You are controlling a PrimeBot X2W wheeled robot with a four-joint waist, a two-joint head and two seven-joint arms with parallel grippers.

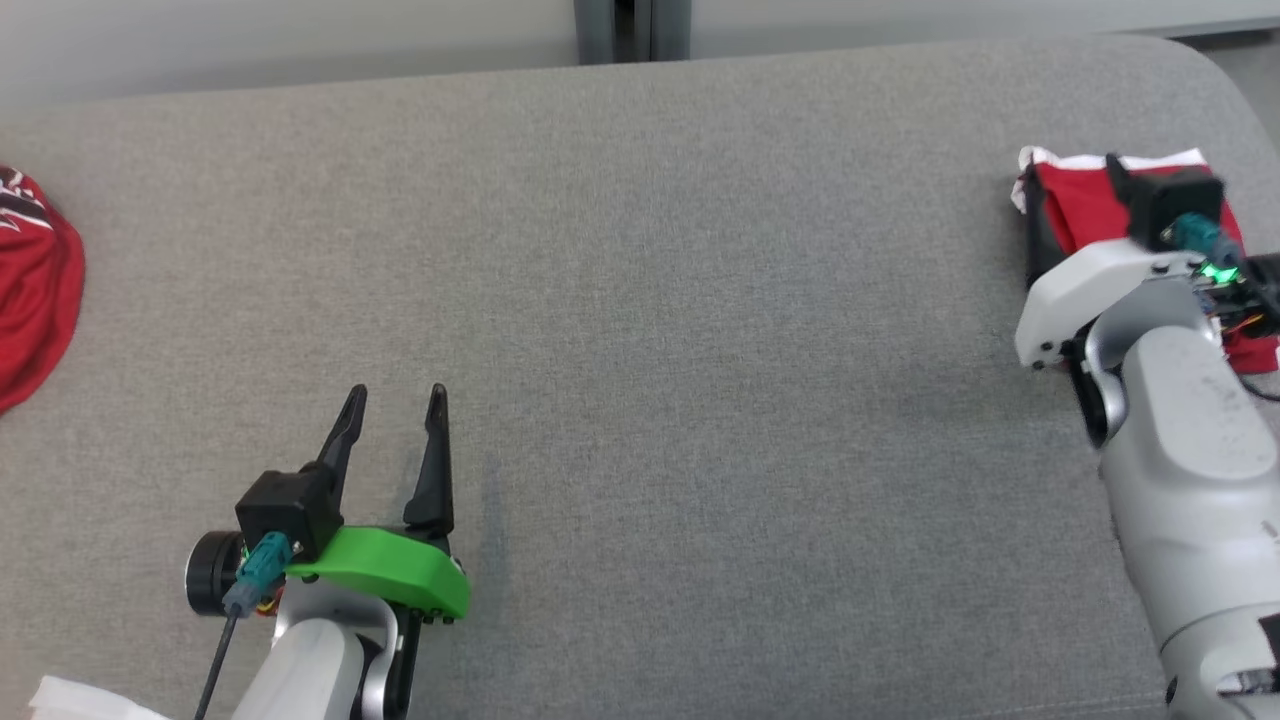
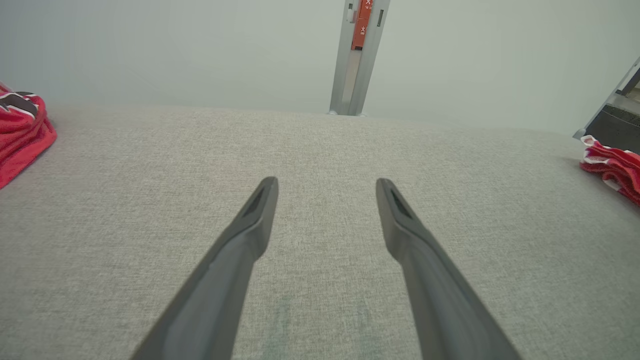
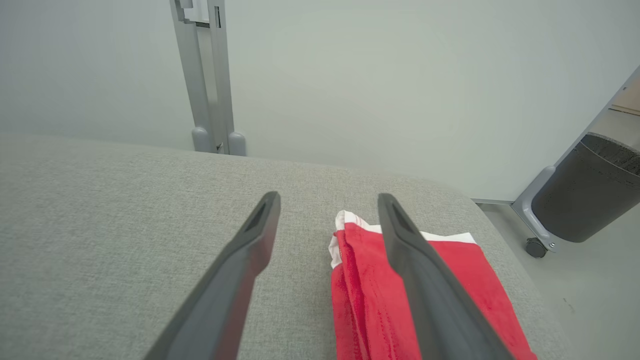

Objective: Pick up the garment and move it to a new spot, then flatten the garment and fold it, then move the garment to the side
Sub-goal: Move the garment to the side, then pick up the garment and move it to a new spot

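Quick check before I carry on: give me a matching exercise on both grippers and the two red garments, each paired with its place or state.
Column one:
1. left gripper
2. right gripper
3. folded red garment
4. crumpled red garment

Column two:
A. at the left edge of the grey surface
B. open, over bare grey surface
C. open, one finger over red cloth
D. lying flat near the right edge of the grey surface

Pairs: 1-B, 2-C, 3-D, 4-A
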